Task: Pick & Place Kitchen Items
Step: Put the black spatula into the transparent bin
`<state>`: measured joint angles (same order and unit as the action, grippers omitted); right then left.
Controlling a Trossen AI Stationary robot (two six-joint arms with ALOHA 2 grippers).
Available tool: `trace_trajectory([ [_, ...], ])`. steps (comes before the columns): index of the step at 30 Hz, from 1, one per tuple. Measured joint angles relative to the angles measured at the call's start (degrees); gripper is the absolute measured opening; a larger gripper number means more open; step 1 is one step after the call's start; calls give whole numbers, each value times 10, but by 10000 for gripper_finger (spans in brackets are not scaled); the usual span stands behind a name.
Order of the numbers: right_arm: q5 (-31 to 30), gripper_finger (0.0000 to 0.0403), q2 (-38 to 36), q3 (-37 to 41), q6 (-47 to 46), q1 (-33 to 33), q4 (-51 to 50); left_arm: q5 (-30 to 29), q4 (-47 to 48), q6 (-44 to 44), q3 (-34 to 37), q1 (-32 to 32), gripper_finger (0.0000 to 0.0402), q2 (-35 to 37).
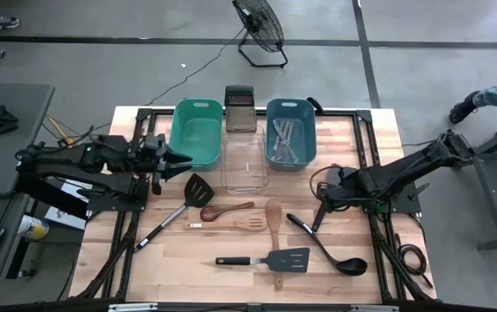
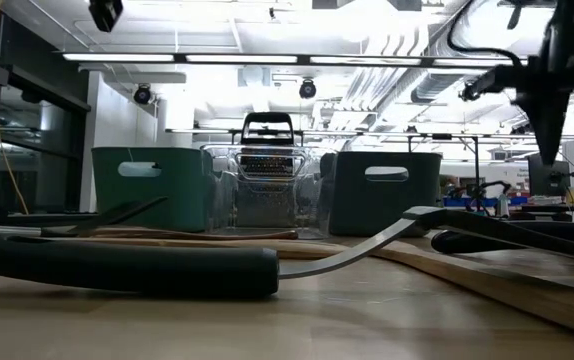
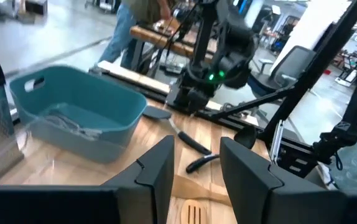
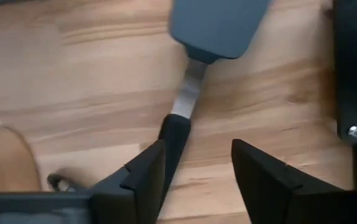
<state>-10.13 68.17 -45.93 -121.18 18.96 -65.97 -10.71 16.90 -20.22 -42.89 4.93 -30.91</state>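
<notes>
Long-handled utensils lie flat on the wooden table [image 1: 171, 269]: a black turner [image 1: 195, 189], two wooden spoons [image 1: 227, 211] [image 1: 273, 215], a slotted wooden spatula [image 1: 247, 224], a black ladle [image 1: 328, 247], and a dark turner [image 1: 274, 258] that also shows in the right wrist view [image 4: 219, 25]. My right gripper [image 1: 317, 218] hangs open above the table [image 2: 572, 140], fingers pointing down. In its wrist view the turner's black handle [image 4: 173, 140] runs below the gap between the fingers [image 4: 197, 149]. My left gripper [image 1: 184, 159] is open and empty [image 3: 196, 149] beside the teal tub [image 1: 196, 130].
At the back stand the teal tub, a clear tub [image 1: 244, 163], a blue tub [image 1: 290, 130] holding silver utensils [image 3: 66, 124], and an upright grater [image 1: 240, 108]. A person's legs show beyond the table [image 3: 135, 25]. Bare wood lies along the table's near left.
</notes>
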Motion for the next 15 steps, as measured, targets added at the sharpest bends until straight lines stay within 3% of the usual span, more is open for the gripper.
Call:
trace_trajectory([
  [7, -1, 271, 31, 33, -41, 2, 100, 1, 44, 9, 0, 0, 127, 40],
  [15, 38, 276, 125, 34, -82, 1, 164, 2, 71, 8, -1, 0, 127, 57],
])
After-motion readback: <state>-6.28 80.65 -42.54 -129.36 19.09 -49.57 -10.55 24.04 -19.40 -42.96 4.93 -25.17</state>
